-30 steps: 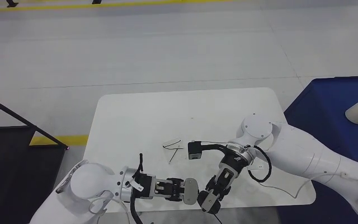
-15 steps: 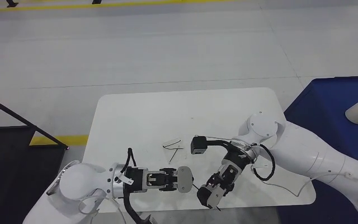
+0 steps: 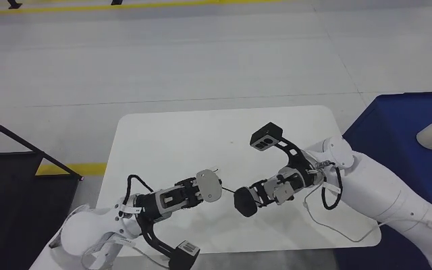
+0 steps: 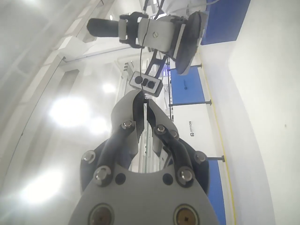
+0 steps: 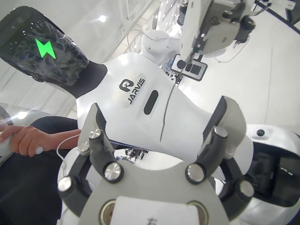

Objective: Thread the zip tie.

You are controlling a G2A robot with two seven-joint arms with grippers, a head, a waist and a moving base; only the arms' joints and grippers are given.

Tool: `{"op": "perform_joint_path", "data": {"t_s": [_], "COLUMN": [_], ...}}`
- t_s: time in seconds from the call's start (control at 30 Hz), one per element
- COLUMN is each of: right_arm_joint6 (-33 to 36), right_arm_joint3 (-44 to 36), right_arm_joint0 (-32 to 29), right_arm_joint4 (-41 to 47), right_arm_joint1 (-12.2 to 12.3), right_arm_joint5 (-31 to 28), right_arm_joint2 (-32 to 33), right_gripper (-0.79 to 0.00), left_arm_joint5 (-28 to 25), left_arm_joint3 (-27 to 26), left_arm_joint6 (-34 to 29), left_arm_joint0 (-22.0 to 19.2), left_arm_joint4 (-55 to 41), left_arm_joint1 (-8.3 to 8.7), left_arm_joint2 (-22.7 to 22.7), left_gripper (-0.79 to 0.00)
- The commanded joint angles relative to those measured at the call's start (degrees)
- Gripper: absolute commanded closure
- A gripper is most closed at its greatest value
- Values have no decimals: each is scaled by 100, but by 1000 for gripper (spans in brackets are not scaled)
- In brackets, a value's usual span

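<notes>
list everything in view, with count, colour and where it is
zip tie: one, black, in the air above the table, running from the left gripper toward the right gripper
table: one, white, under both arms
side surface: one, blue, beside the table on the robot's right
panel: one, black, beside the table on the robot's left
floor tape: two stretches, yellow, one by the panel, one along the far floor
left gripper: one, grey and black, shut on the tie's end
right gripper: one, grey and black, open, facing the left gripper
</notes>
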Motion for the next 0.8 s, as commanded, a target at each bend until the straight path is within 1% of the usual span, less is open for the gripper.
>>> {"op": "perform_joint_path", "data": {"t_s": [0.0, 0.03, 0.07, 0.1, 0.13, 0.27, 0.33, 0.5, 0.67, 0.7, 0.73, 0.77], "right_arm_joint6": [-74, -128, -183, -211, -239, -435, -424, -486, -519, -515, -511, -509], "right_arm_joint3": [54, 62, 51, 56, 96, 104, 82, 82, 105, 119, 132, 147], "right_arm_joint0": [-185, -245, -309, -361, -396, -463, -482, -514, -574, -586, -600, -614], "right_arm_joint4": [-64, -108, -100, -90, -116, -249, -265, -457, -564, -577, -586, -596], "right_arm_joint1": [-19, -35, -55, -74, -90, -164, -202, -293, -386, -403, -419, -434], "right_arm_joint5": [-74, -128, -183, -211, -201, 37, 172, 467, 601, 627, 646, 665], "right_arm_joint2": [106, 148, 188, 223, 252, 339, 382, 476, 574, 598, 623, 649], "right_gripper": [-776, -757, -662, -536, -382, -234, -206, -209, -175, -65, -9, -18], "left_arm_joint5": [64, 77, 89, 97, 108, 54, -1, -58, -79, -70, -58, -53], "left_arm_joint3": [-44, -67, -100, -131, -151, -236, -285, -400, -444, -452, -464, -474], "left_arm_joint6": [-85, -136, -184, -214, -254, -336, -366, -532, -587, -580, -575, -565], "left_arm_joint0": [107, 134, 162, 191, 216, 270, 295, 348, 410, 414, 426, 438], "left_arm_joint4": [88, 160, 241, 276, 282, 534, 675, 1039, 1118, 1122, 1101, 1081], "left_arm_joint1": [-4, -6, -7, -10, -14, -12, -11, -13, -21, -21, -23, -24], "left_arm_joint2": [27, 31, 40, 57, 63, 46, 48, 45, 53, 42, 35, 21], "left_gripper": [0, 0, 0, 0, 0, 0, 0, 0, 0, 0, 0, 0]}}
